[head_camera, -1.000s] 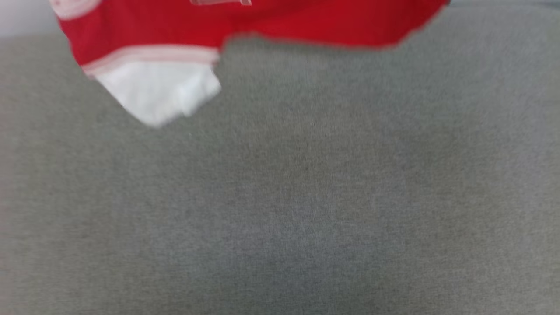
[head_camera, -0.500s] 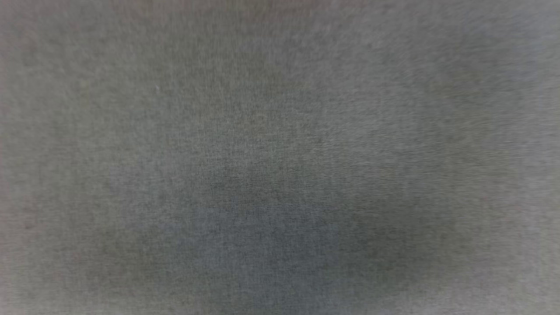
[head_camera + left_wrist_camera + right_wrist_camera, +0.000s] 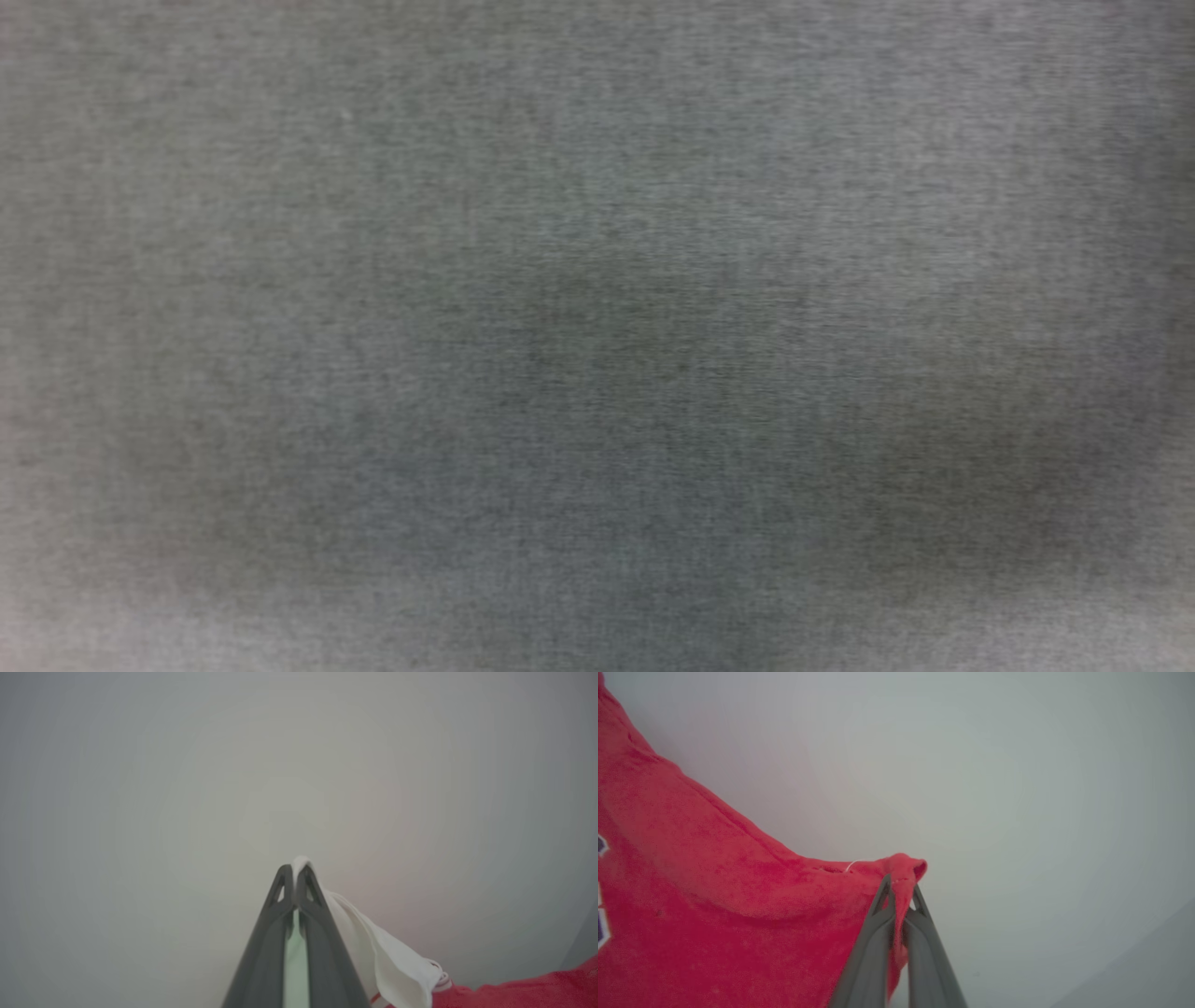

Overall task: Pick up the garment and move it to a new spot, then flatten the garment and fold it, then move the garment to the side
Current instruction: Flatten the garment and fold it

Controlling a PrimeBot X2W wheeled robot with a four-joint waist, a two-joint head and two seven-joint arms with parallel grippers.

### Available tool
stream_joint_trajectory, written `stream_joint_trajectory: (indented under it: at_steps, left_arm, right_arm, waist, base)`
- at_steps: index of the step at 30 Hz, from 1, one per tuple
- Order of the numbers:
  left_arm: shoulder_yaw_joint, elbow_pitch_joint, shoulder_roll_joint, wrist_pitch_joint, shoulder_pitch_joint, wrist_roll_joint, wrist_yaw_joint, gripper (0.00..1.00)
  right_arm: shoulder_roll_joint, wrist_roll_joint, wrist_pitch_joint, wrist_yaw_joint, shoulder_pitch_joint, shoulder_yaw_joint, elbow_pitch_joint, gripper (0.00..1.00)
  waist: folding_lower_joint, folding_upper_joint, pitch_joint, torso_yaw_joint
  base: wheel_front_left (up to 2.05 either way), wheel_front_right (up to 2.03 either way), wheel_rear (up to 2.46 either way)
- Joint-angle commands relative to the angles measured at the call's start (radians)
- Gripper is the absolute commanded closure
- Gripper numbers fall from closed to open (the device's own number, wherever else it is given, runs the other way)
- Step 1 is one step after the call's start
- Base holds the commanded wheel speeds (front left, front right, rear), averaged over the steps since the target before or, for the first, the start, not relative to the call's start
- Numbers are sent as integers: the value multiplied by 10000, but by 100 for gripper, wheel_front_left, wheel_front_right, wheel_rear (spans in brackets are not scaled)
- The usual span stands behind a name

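Observation:
In the left wrist view my left gripper [image 3: 294, 871] is shut on the white sleeve of the garment [image 3: 387, 956]; the sleeve trails down to the right, where red cloth begins at the lower right corner. My right gripper [image 3: 901, 887] is shut on a pinched corner of the garment's red body [image 3: 714, 896], which hangs to the left in the right wrist view. A bit of the dark, white-outlined print shows at that view's left edge. The garment is stretched between the two grippers, held up in front of a plain pale background.
The head view looks down on a grey fabric surface [image 3: 597, 336], blurred, with soft dark shadows across its middle and lower right.
The head view has shifted: a second ago the garment's red hem and white sleeve hung across its top, and now it is out of that picture. Both grips hold unchanged.

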Motion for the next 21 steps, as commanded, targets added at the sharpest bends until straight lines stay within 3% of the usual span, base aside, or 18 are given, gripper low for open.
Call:
stream_joint_trajectory:
  at_steps: [1,6,12,21]
  left_arm:
    - [53,16,-39,-2,86,11,-49,100]
    - [58,395,-261,-1,926,-113,-303,100]
    - [-741,239,-338,404,2344,-530,-436,100]
    - [-1920,-2049,1044,1748,5707,-2000,-411,100]
  right_arm:
    - [52,73,-35,-11,51,36,28,100]
    - [-22,934,-34,-11,407,855,-122,100]
    - [-731,2742,-35,-11,1399,2634,-506,100]
    - [-2376,5961,353,-11,3727,4797,-1934,100]
  waist:
    - [0,0,47,232]
    - [0,0,-341,448]
    - [0,0,-1314,776]
    - [0,0,-3178,1007]
  base:
    - [0,0,0]
    - [0,0,0]
    - [0,0,0]
    - [0,0,0]
